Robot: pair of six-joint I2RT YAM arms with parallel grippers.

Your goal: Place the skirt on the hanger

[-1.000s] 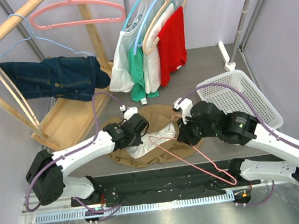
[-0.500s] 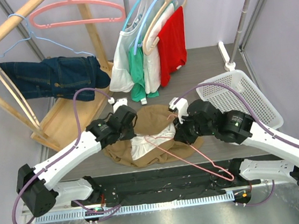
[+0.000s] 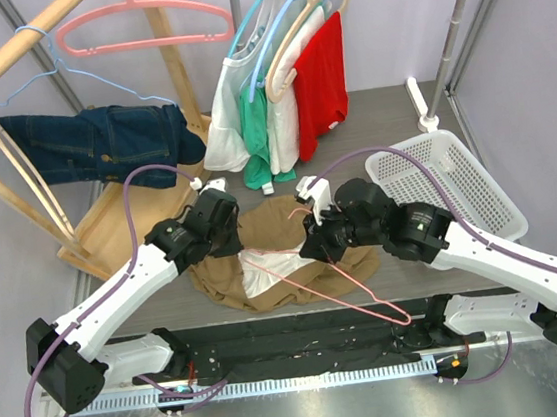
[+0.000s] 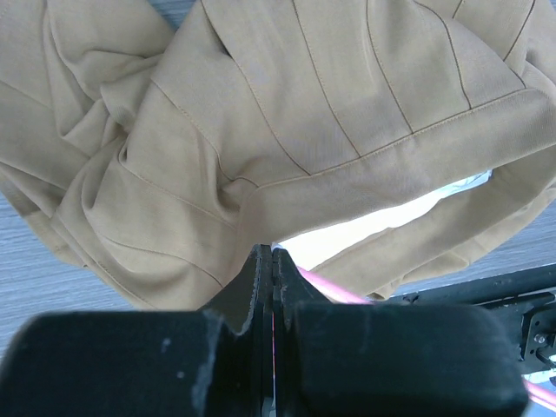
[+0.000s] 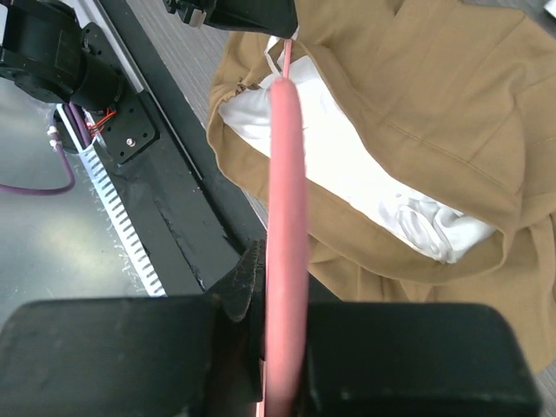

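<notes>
The tan skirt (image 3: 286,226) lies crumpled on the table, its waist open and white lining (image 3: 263,271) showing. My left gripper (image 3: 236,235) is shut on the skirt's waist edge at the left; in the left wrist view (image 4: 267,252) the jaws are pressed together on the fabric (image 4: 287,113). My right gripper (image 3: 314,240) is shut on the thin pink hanger (image 3: 359,295), whose one end pokes into the skirt's opening. In the right wrist view (image 5: 280,261) the hanger bar (image 5: 287,174) runs up between the jaws toward the lining (image 5: 347,169) and skirt (image 5: 434,95).
A white basket (image 3: 457,183) stands at the right. Shirts on hangers (image 3: 290,86) hang behind the skirt. Jeans (image 3: 100,143) and a pink hanger (image 3: 142,23) hang on the wooden rack (image 3: 130,225) at the left. A black base strip (image 3: 294,343) runs along the near edge.
My left gripper has pulled back and to the left with the skirt's edge. My right gripper has carried the hanger leftward, further into the skirt's opening.
</notes>
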